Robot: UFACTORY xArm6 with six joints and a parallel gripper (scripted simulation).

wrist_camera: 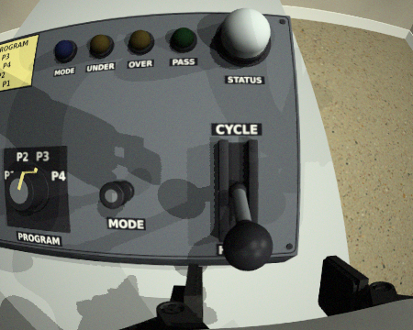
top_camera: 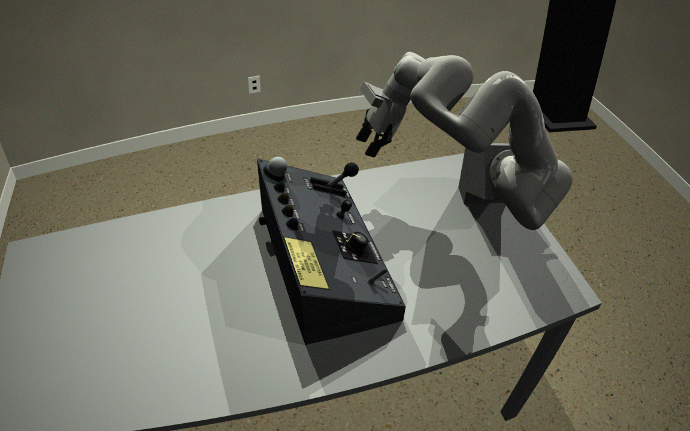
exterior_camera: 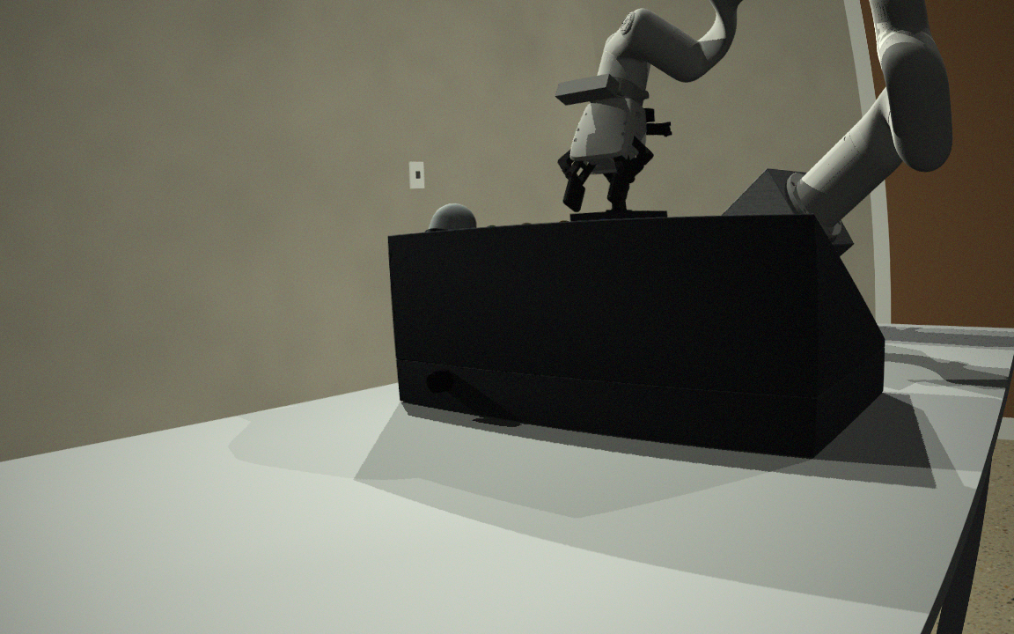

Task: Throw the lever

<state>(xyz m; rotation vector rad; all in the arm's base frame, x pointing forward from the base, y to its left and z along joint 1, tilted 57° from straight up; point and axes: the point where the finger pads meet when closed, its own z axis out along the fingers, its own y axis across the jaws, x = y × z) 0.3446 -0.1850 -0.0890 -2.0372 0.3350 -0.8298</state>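
The lever [wrist_camera: 247, 237] is seen tilted away from CYCLE, while the claw [top_camera: 371, 140] is held released above it, grasping nothing.

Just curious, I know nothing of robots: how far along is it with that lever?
Nothing is done yet: the lever sits at the slot's end away from CYCLE. In hand: the gripper, fingers open and empty, hangs above the knob. Left: grip it and throw it.

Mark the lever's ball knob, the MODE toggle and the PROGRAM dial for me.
lever's ball knob [wrist_camera: 247, 245], wrist view: centre of the black ball.
MODE toggle [wrist_camera: 117, 193], wrist view: its round tip.
PROGRAM dial [wrist_camera: 28, 192], wrist view: the knob's top face.
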